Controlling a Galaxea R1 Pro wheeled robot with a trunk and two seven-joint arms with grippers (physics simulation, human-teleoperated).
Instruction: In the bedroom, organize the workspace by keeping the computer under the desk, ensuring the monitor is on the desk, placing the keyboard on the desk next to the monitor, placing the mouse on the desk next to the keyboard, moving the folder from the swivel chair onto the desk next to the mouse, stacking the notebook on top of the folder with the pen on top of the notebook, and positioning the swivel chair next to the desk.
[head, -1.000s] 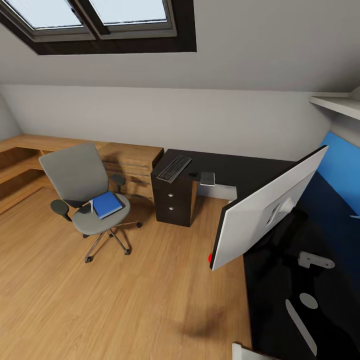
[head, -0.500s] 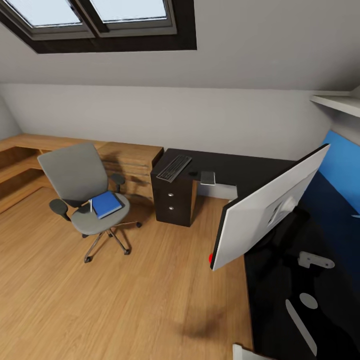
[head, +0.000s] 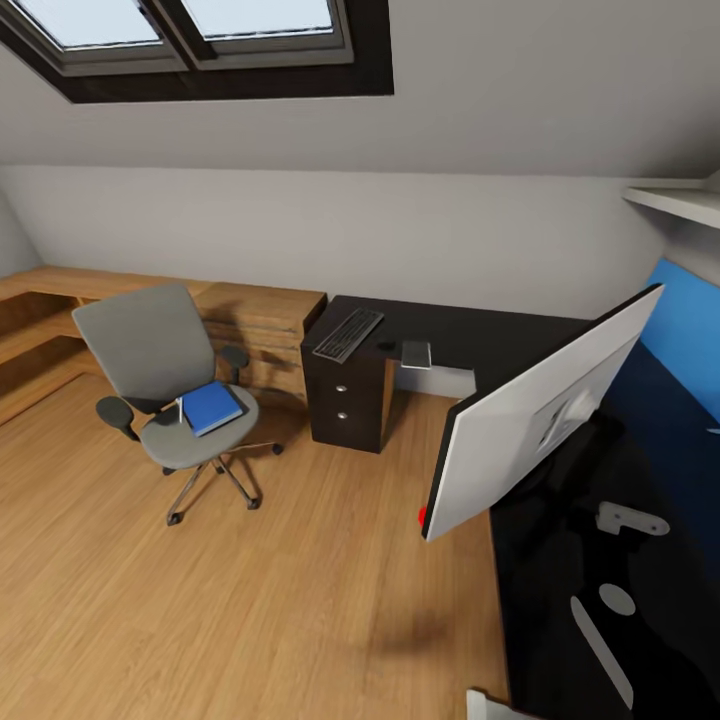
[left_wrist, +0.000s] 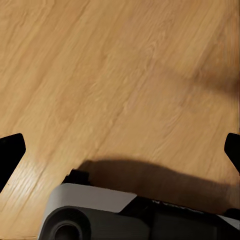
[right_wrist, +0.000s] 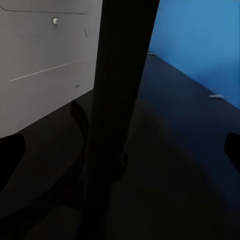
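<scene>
The view drifts slightly right, the robot nearing the worktop (head: 470, 335). The folder (head: 211, 407) waits on the swivel chair (head: 165, 385). Both end effectors spread wide, empty.

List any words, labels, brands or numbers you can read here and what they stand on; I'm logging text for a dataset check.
No readable text in any of the views.
The monitor shows a plain grey back with a red dot at its lower corner, no lettering.
The keyboard keys are too small to read.
The folder on the swivel chair has a plain blue cover.
</scene>
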